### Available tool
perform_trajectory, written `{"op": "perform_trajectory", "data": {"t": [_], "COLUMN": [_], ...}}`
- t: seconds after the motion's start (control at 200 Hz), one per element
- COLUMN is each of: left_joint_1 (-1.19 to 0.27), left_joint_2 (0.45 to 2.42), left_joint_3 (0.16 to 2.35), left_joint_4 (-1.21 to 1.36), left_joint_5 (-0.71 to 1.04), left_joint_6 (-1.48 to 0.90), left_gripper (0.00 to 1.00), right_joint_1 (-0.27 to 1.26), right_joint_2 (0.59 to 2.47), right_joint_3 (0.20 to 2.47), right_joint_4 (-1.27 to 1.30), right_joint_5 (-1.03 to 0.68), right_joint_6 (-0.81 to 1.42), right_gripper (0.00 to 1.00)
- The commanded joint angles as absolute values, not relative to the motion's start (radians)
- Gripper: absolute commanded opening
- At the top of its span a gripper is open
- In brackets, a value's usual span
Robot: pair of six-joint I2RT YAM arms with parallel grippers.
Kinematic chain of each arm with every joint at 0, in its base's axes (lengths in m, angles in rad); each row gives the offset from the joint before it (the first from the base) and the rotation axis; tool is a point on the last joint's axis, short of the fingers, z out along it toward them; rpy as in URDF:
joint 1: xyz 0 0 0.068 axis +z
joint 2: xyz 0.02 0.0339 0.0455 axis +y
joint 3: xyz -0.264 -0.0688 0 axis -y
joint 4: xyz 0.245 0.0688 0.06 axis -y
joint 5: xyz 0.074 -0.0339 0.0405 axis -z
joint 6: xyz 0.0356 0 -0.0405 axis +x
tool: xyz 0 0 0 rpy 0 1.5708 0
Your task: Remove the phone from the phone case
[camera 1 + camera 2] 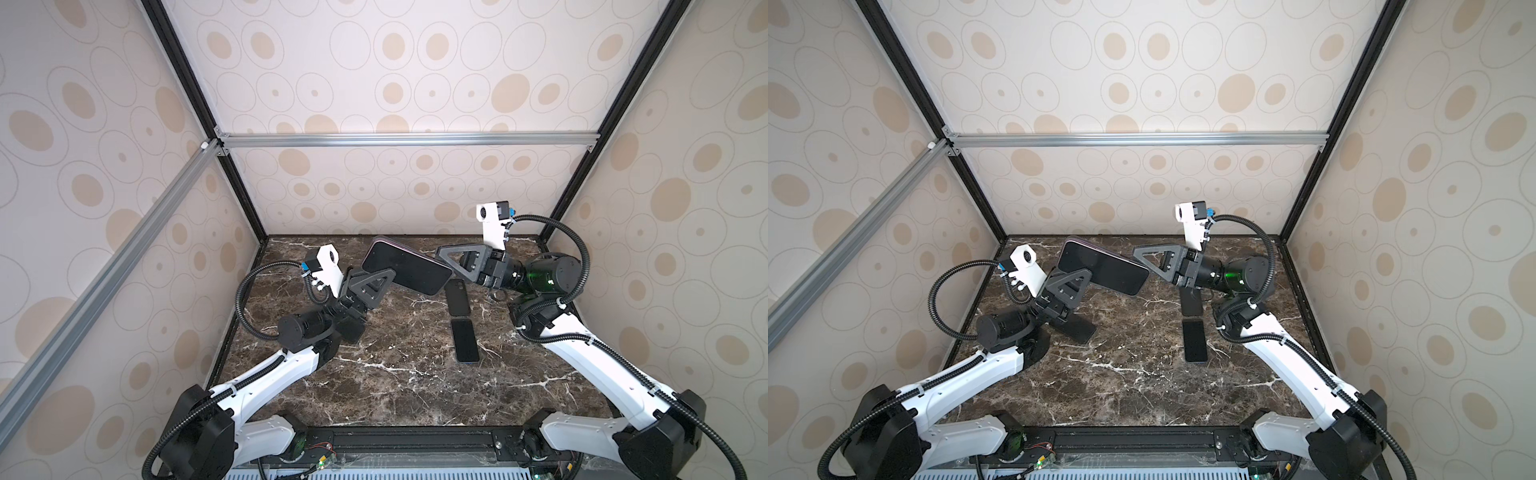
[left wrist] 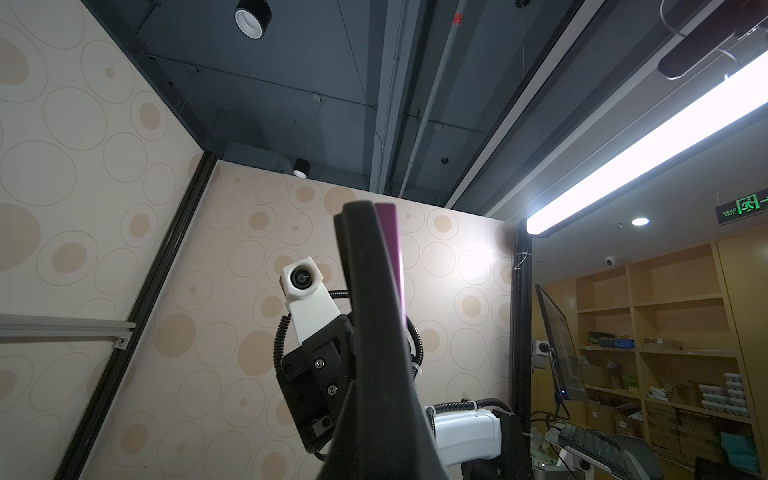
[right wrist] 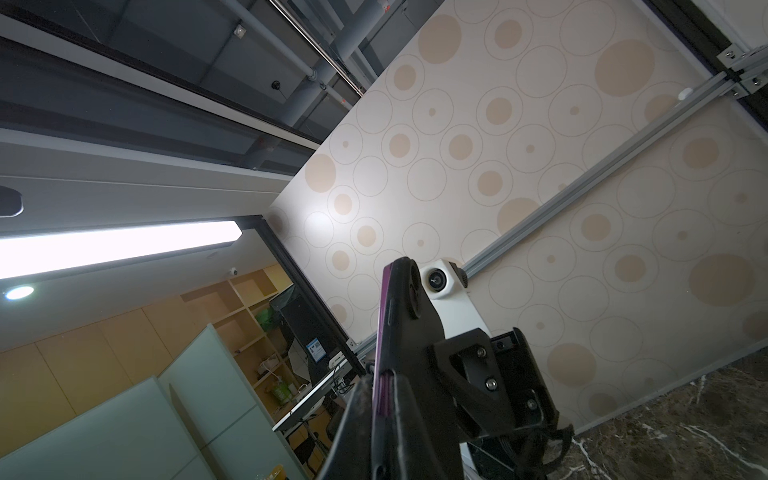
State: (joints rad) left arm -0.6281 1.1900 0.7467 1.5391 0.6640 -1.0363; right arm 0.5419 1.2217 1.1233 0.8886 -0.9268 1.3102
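- Left fingers are clamped shut on the phone, biting its near long edge, towards the end on my left.
- Right fingers are clamped too, over the phone's opposite short end, so it hangs bridged between my two arms.
- It rides in the air, screen up, well clear of the bench beneath it. A purple band along its edge, which I take for the case, says it is still dressed.
- Its long axis runs from one grip to the other, and both wrist views look along it edge-on.
- Neither arm is nearer, since both are already on it. What matters, I judge, is which layer each grip has, lip or handset, and I cannot tell.
- Two dark slabs lie flat below the phone's right end, touched by nothing.
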Motion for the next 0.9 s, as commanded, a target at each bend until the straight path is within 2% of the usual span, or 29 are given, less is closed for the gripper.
{"op": "perform_trajectory", "data": {"t": [0.0, 0.38, 0.5, 0.645, 0.79, 0.895], "left_joint_1": [-0.673, -0.68, -0.68, -0.678, -0.667, -0.657], "left_joint_2": [1.173, 1.186, 1.155, 1.08, 1.02, 1.001], "left_joint_3": [0.819, 0.826, 0.806, 0.794, 0.823, 0.848], "left_joint_4": [1.81, 1.824, 1.739, 1.49, 1.19, 1.055], "left_joint_5": [0.869, 0.877, 0.872, 0.872, 0.88, 0.902], "left_joint_6": [-1.103, -1.115, -1.054, -0.884, -0.688, -0.599], "left_gripper": [0.0, 0.0, 0.0, 0.0, 0.0, 0.0], "right_joint_1": [0.537, 0.517, 0.514, 0.513, 0.509, 0.508], "right_joint_2": [1.268, 1.307, 1.232, 1.087, 0.977, 0.921], "right_joint_3": [1.126, 1.126, 1.146, 1.149, 1.132, 1.135], "right_joint_4": [0.721, 0.784, 0.518, 0.148, 0.03, -0.009], "right_joint_5": [-0.901, -0.908, -0.852, -0.647, -0.525, -0.499], "right_joint_6": [1.234, 1.198, 0.978, 0.665, 0.522, 0.449], "right_gripper": [0.0, 0.0, 0.0, 0.0, 0.26, 0.3]}}
